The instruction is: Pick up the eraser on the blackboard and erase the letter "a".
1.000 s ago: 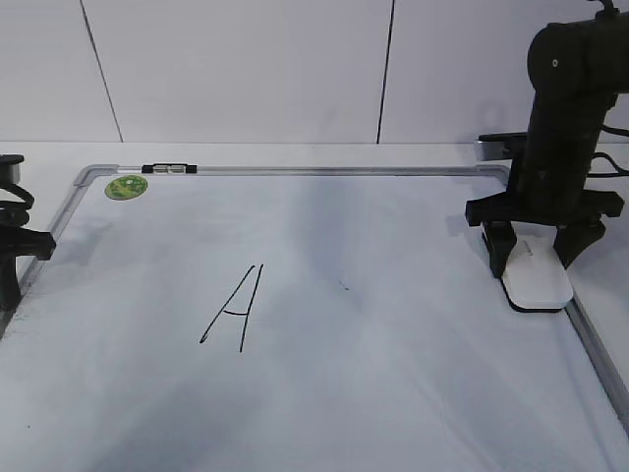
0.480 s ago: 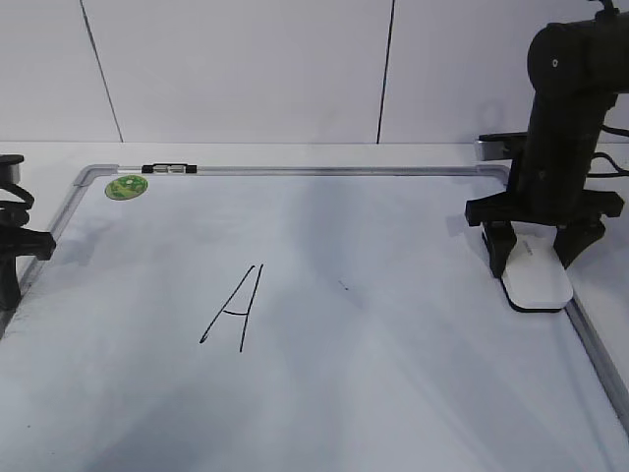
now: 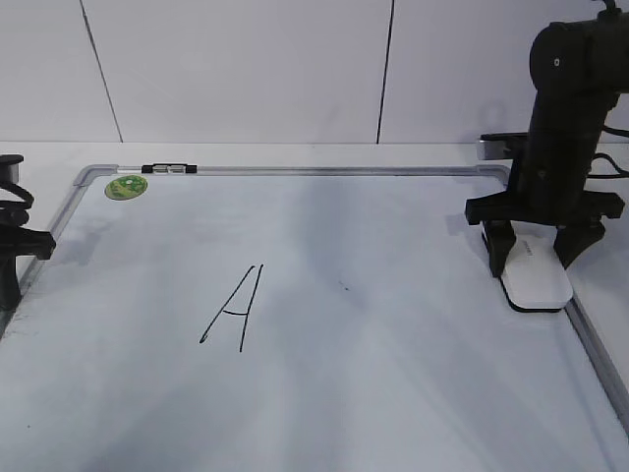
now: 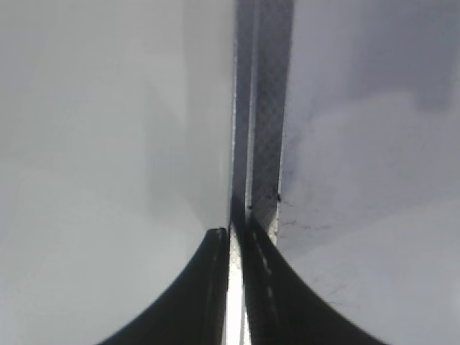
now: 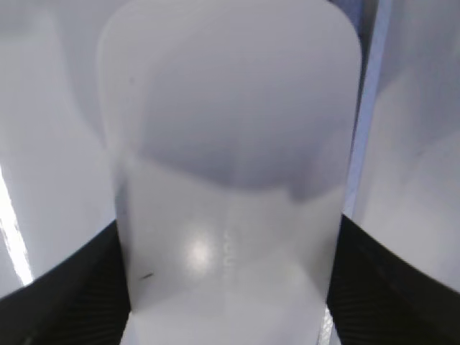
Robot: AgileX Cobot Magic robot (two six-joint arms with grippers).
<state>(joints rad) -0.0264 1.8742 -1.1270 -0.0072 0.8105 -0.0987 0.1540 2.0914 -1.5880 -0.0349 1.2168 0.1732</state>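
The white eraser (image 3: 538,277) lies flat on the blackboard (image 3: 393,374), over its right frame. My right gripper (image 3: 536,265) stands upright over it, one finger against each long side. In the right wrist view the glossy eraser (image 5: 230,180) fills the span of the right gripper (image 5: 230,287), and no gap shows at either side. The letter "a" shows, as a capital; a tiny dark speck (image 3: 342,286) marks the board right of the capital A (image 3: 234,308). My left gripper (image 3: 12,251) rests at the board's left edge, shut and empty, above the frame (image 4: 264,144).
A round green sticker (image 3: 126,186) sits in the board's far left corner, beside a small black clip (image 3: 169,169) on the top frame. A white wall rises behind the table. The board's right frame (image 3: 600,354) runs beneath the eraser.
The right arm's upper part has shifted a touch to the right. Its fingers and the eraser stay where they were, and the left arm has not moved.
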